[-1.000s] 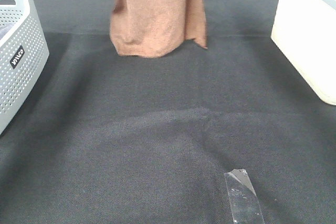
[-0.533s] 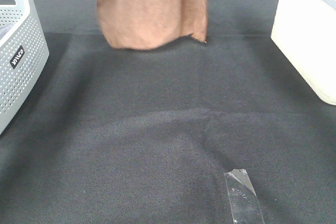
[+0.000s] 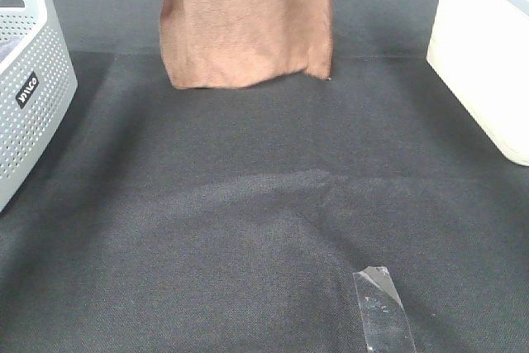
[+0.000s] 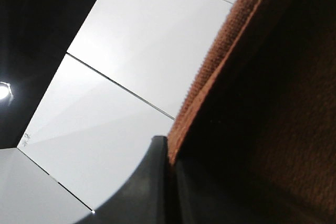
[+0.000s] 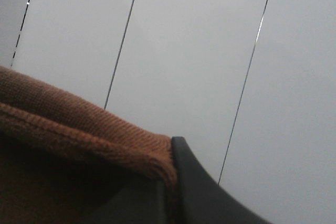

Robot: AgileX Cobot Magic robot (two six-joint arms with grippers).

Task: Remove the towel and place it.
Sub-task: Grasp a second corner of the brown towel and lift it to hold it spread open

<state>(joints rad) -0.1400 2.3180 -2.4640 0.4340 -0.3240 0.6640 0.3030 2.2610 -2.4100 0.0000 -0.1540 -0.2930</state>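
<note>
The brown towel (image 3: pixel 244 18) hangs down from above the top edge of the exterior high view, its lower hem just above the black table cloth (image 3: pixel 264 204) at the far middle. Neither gripper shows in that view. In the left wrist view the towel's hemmed edge (image 4: pixel 220 66) is pinched against a dark finger (image 4: pixel 149 182). In the right wrist view a towel corner (image 5: pixel 79 129) is pinched against a dark finger (image 5: pixel 205 192). Both wrist cameras point up at white ceiling panels.
A grey perforated basket (image 3: pixel 29 80) stands at the left edge. A cream-white box (image 3: pixel 483 55) stands at the right edge. A strip of clear tape (image 3: pixel 382 307) is stuck on the cloth near the front.
The hanging towel has spread wider and flatter. Its lower hem rose a little, then came back down, and now hangs straight.
</note>
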